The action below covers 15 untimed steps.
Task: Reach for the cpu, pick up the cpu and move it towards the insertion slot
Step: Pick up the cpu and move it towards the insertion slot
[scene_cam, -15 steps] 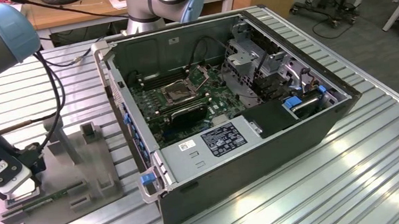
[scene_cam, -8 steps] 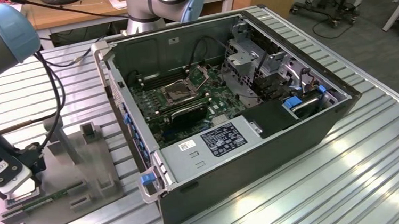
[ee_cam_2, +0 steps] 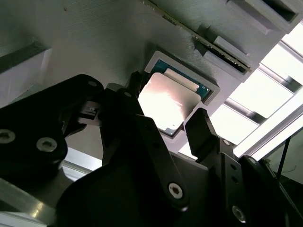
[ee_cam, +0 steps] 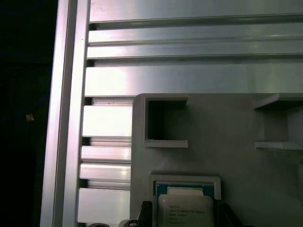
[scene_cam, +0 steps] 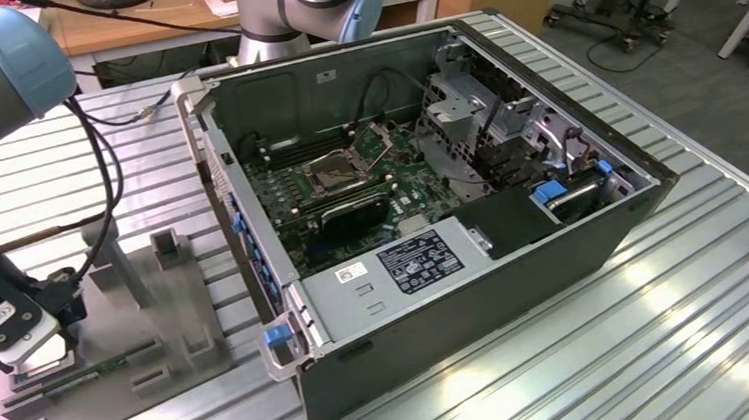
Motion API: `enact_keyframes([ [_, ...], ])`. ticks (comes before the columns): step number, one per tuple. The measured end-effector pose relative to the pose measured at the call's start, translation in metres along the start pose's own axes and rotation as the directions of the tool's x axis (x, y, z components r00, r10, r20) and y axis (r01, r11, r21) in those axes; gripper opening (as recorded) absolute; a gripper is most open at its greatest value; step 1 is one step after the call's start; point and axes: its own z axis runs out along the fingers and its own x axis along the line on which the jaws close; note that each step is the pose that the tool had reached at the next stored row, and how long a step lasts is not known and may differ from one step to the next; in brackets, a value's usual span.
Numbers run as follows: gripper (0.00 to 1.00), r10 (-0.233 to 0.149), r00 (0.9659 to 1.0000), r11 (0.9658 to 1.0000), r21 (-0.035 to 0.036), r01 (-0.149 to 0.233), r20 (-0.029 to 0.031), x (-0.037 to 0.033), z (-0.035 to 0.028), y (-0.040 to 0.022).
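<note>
The cpu (ee_cam_2: 166, 97), a small square chip with a shiny metal face, lies in a raised square nest on the grey fixture plate (ee_cam: 227, 127); the first wrist view also has the cpu (ee_cam: 184, 208). My gripper (ee_cam_2: 168, 105) hangs just above it, open, with one black finger (ee_cam_2: 134, 92) on each side of the chip and a small gap at both sides. In the exterior view my gripper (scene_cam: 25, 360) is low over the plate at that view's left. The insertion slot (scene_cam: 340, 173), with its dark centre and metal frame, sits on the motherboard inside the open computer case.
The open computer case (scene_cam: 488, 291) lies on the slatted aluminium table (scene_cam: 705, 324), right of the fixture plate (scene_cam: 155, 308) in the exterior view. Grey blocks and pockets stand on the plate, with a memory stick (scene_cam: 86, 373) near my wrist. A black cable (scene_cam: 107, 181) hangs beside the arm.
</note>
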Motion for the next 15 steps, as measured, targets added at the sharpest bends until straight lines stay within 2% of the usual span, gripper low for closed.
enact_keyframes([
  [12,0.64,0.0,1.0,1.0,0.0,0.0,-0.0001,0.0,0.0,0.0],
  [13,0.57,0.0,1.0,1.0,0.0,0.0,-0.0001,0.0,0.0,0.0],
  [15,0.54,0.0,1.0,1.0,0.0,0.0,0.0,0.0,0.0,0.0],
])
